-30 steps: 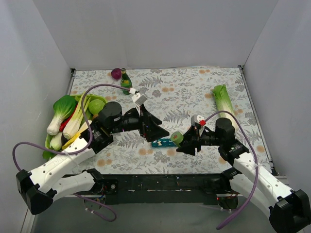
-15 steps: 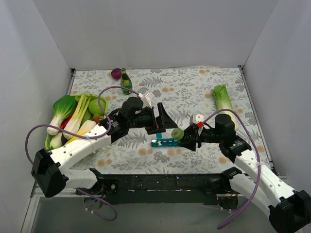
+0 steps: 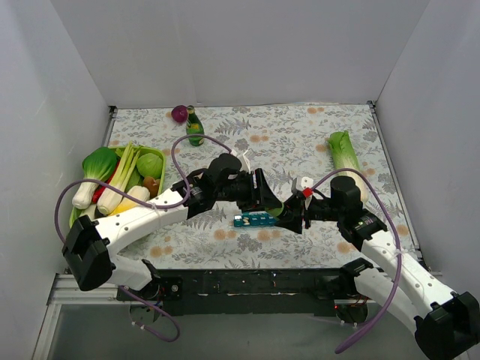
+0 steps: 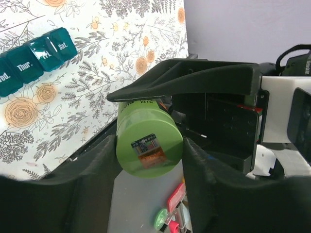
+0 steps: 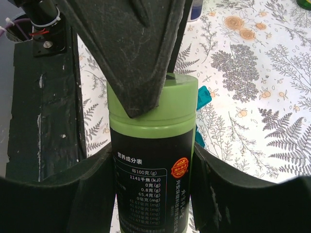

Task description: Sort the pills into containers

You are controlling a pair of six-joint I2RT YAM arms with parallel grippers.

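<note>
A green pill bottle [image 5: 153,160] with a black label is held upright in the right wrist view, and my right gripper [image 5: 153,162] is shut on its body. My left gripper [image 4: 149,145] has its fingers against both sides of the bottle's green cap [image 4: 149,141]. From above, the two grippers meet over the table's middle, left gripper [image 3: 268,199] against right gripper [image 3: 289,217], and they hide most of the bottle. The teal containers strip [image 3: 255,220] lies flat just in front of them; one of its lids is open [image 4: 34,53]. No pills are in view.
A green tray [image 3: 142,151] of toy vegetables sits at the left, with a bok choy [image 3: 96,171] in it. A lettuce [image 3: 345,154] lies at the right. A dark green bottle [image 3: 195,127] and a purple ball [image 3: 179,113] stand at the back. White walls enclose the table.
My left arm has reached right to the bottle, and its jaws have narrowed from wide open onto the cap. The right arm with the bottle has barely moved.
</note>
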